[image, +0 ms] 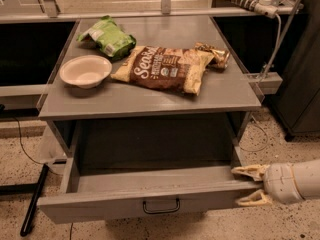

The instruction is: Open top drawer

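Note:
The top drawer (125, 204) is a wide grey drawer pulled out from under the grey cabinet top (150, 96). Its shallow tray shows empty, and a small black loop handle (161, 207) sits in the middle of its front panel. My gripper (248, 185) comes in from the right on a white arm. Its two tan fingers are spread, one above and one below, at the drawer's right front corner. They hold nothing. The other drawers are out of view.
On the cabinet top lie a white bowl (85, 71), a green bag (108, 37), a brown chip bag (162, 68) and a small wrapped snack (214, 54). A black rod (34, 199) leans on the speckled floor at the left. A cable (272, 39) hangs at the right.

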`<state>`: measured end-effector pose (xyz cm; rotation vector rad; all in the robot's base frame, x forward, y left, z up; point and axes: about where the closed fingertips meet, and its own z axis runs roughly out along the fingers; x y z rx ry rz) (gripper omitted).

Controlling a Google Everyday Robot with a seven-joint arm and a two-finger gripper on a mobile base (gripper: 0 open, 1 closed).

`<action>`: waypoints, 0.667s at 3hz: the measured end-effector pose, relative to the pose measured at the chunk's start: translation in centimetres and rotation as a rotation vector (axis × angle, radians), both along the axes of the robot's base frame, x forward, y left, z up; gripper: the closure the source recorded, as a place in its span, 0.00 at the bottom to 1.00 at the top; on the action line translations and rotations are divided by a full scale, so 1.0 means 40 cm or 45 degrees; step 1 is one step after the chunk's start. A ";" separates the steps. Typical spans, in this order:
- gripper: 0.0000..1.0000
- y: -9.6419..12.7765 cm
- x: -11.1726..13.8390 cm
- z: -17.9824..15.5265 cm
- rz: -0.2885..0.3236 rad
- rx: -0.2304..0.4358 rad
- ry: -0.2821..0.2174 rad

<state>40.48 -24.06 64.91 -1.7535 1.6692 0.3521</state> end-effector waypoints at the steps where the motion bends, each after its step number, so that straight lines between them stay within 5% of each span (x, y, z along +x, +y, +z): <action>1: 0.61 0.000 0.000 0.004 0.000 0.000 0.000; 2: 0.84 -0.013 -0.027 0.001 -0.002 0.002 0.001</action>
